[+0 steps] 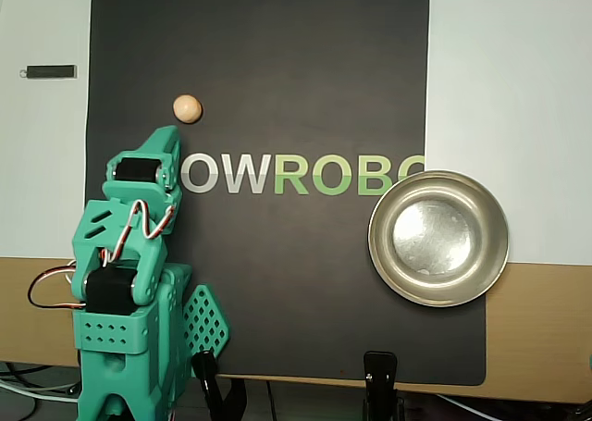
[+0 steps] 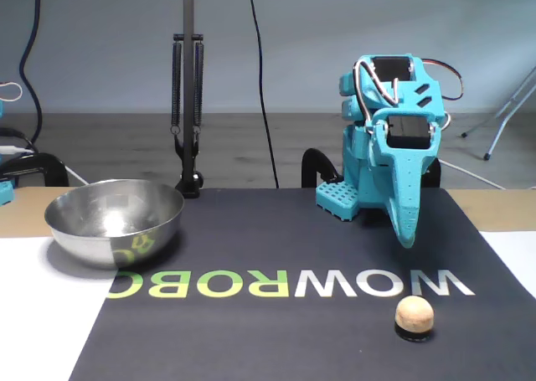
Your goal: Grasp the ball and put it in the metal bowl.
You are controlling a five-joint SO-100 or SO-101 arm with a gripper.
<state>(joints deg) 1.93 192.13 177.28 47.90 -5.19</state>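
The ball [image 1: 188, 108] is a small tan sphere lying on the black mat, at upper left in the overhead view; in the fixed view it [image 2: 414, 316] lies at lower right, in front of the arm. The metal bowl [image 1: 381, 254] stands at the mat's right edge in the overhead view and at the left in the fixed view [image 2: 113, 230]; it looks empty. My teal gripper [image 1: 170, 139] is reaching forward from the arm's base, its tip pointing towards the ball and a little short of it. In the fixed view the gripper [image 2: 406, 233] hangs above the mat, shut and empty.
The black mat [image 1: 277, 88] bears the letters WOWROBO. Black clamps [image 1: 379, 377] hold its near edge. A small dark stick [image 1: 51, 71] lies on the white surface at far left. A lamp stand [image 2: 188, 105] rises behind the bowl in the fixed view.
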